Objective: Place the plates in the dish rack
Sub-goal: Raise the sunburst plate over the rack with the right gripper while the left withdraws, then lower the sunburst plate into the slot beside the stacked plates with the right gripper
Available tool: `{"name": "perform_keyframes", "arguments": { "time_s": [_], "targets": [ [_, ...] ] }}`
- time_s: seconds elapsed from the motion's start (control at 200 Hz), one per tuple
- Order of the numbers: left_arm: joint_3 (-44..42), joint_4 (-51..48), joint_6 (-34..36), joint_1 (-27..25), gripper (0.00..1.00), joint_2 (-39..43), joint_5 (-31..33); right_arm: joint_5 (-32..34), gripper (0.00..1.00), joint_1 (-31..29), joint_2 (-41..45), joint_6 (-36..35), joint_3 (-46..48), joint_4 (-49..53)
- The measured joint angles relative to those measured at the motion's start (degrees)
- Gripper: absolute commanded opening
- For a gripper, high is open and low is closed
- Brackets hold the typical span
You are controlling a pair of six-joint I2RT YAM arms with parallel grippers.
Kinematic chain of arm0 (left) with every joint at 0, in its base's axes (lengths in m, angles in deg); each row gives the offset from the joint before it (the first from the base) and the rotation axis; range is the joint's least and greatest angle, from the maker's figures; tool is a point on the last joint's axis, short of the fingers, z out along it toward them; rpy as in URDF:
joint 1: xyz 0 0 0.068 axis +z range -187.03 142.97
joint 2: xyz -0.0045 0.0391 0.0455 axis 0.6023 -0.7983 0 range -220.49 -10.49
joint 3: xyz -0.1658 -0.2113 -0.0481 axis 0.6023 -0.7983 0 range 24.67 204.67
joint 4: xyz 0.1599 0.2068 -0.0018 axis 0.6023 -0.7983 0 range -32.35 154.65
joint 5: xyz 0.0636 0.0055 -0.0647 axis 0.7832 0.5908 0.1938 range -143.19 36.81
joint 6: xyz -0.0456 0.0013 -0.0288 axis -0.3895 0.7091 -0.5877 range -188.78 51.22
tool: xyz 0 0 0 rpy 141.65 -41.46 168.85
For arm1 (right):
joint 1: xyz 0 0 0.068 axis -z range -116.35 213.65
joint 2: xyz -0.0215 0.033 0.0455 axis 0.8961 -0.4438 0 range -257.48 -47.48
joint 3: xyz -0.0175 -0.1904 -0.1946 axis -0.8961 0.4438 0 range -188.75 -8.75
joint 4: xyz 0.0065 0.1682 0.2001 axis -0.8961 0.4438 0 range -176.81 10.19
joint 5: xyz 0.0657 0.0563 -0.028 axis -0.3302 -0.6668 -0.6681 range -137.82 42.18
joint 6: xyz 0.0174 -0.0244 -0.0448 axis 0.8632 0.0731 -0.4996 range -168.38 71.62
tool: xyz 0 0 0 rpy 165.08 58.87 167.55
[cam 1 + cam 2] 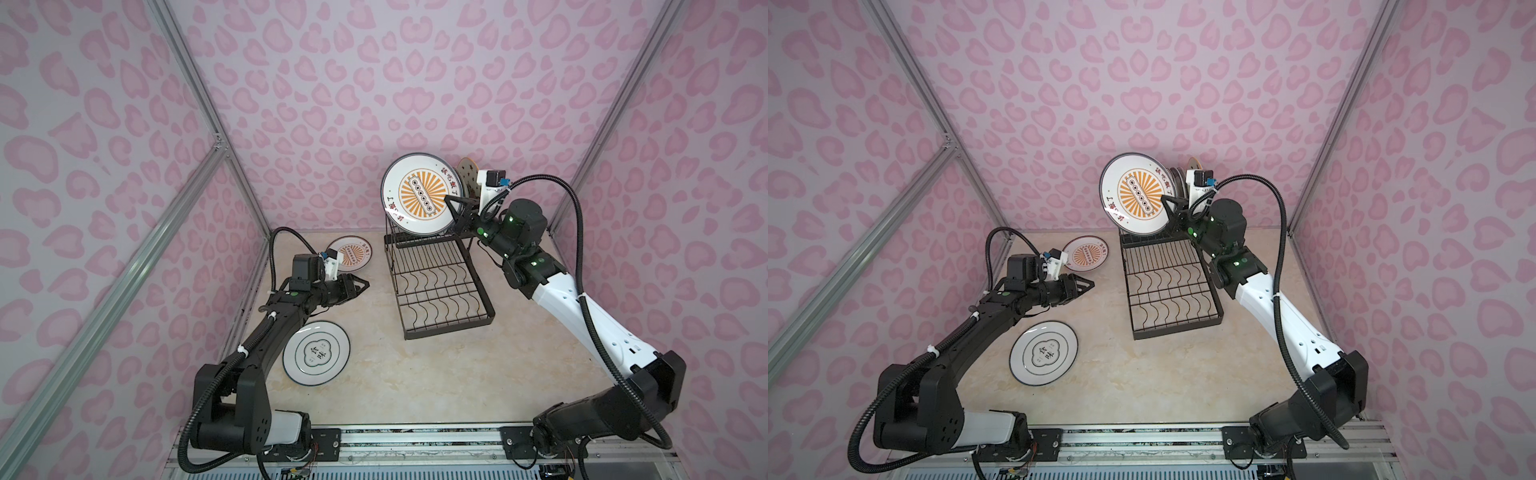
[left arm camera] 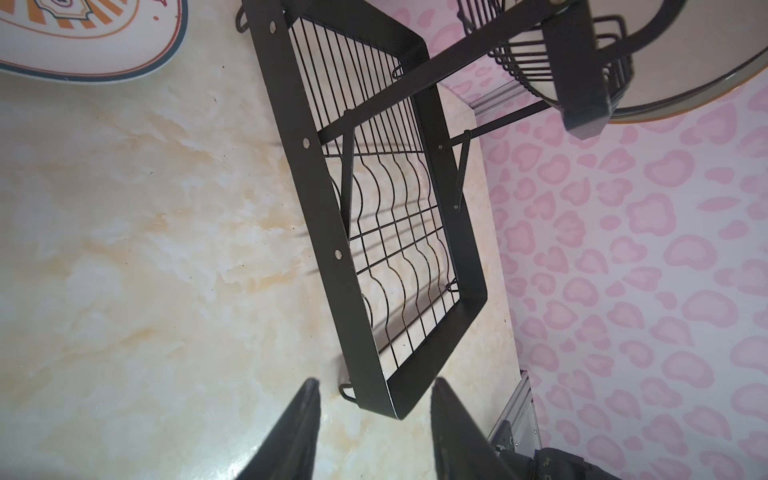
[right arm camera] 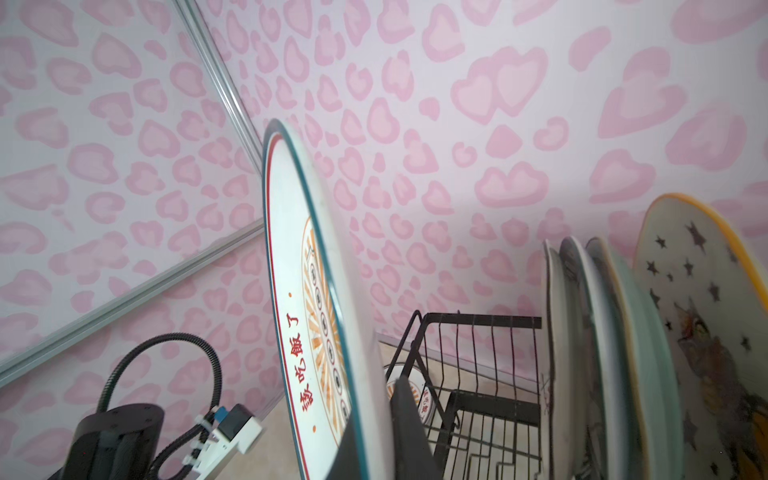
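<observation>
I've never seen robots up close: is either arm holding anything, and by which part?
The right arm's fingers pinch the orange-sunburst plate at the dish rack by its rim; the left arm's fingers stand apart, holding nothing.

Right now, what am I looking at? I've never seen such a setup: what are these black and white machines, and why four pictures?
These are two robot arms at a marble-look table, each ending in a two-fingered hand. Two pictures look down from two overhead cameras; the others come from cameras on each arm's wrist. The right hand pinches the rim of a white round ceramic plate with an orange sunburst, upright at the raised basket of the black wire dish rack, where other plates stand. The left hand is open and empty. A second sunburst plate and a white green-ringed plate lie flat on the table.
</observation>
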Motion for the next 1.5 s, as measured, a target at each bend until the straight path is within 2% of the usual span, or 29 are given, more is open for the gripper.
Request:
{"name": "perform_keyframes", "arguments": {
  "time_s": [0.2, 0.52, 0.795, 1.21, 1.5],
  "targets": [
    [-1.1, 0.0, 0.2, 0.0, 0.46, 0.7, 0.1, 11.4, 0.00, -1.9, -6.3, -5.1, -8.8, 2.1],
    [-2.9, 0.0, 0.2, 0.0, 0.46, 1.8, -0.1, 28.9, 0.00, -5.7, -14.5, -13.1, -17.1, 4.2],
    [-3.3, -0.2, 0.7, 0.0, 0.46, 2.6, 0.0, 39.9, 0.00, -7.6, -21.1, -18.0, -23.0, 4.7],
    [-3.6, -0.6, 1.0, 0.0, 0.46, 2.6, 0.1, 49.9, 0.00, -10.8, -27.3, -24.5, -28.0, 5.6],
    [-3.7, -1.6, 1.9, 0.0, 0.45, 2.8, 0.2, 54.4, 0.00, -11.3, -28.8, -25.6, -28.3, 6.4]
  ]
}}
